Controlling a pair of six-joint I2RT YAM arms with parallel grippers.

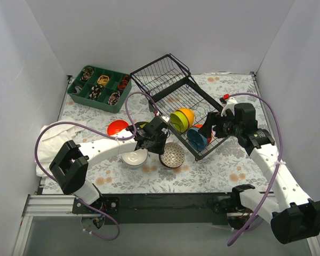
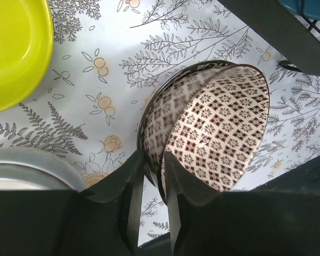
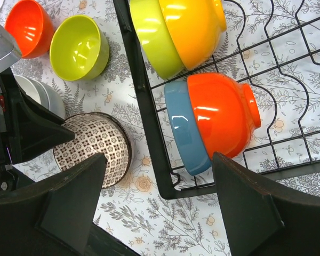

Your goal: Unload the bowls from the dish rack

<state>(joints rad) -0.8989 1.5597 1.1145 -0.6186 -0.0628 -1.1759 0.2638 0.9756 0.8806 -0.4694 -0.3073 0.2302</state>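
The black dish rack [image 1: 149, 80] [image 3: 144, 106] holds a lime-green bowl [image 1: 177, 119] [image 3: 149, 37] nested with a yellow one [image 3: 194, 26], and a blue bowl [image 1: 196, 140] [image 3: 184, 128] nested with an orange one [image 3: 218, 114], all on edge. A brown-patterned bowl [image 1: 173, 154] [image 2: 218, 133] [image 3: 93, 144] rests on the mat beside the rack. My left gripper [image 1: 157, 140] [image 2: 152, 160] straddles its rim, jaws narrowly open with a sliver of gap. My right gripper [image 1: 216, 127] [image 3: 159, 160] hangs wide open over the rack's near corner, empty.
On the mat left of the rack sit a white bowl [image 1: 134, 158] [image 2: 26, 170], a lime bowl [image 2: 10, 48] [image 3: 77, 48] and a red-orange bowl [image 1: 118, 128] [image 3: 26, 26]. A green compartment tray [image 1: 98, 88] stands at the back left. White walls enclose the table.
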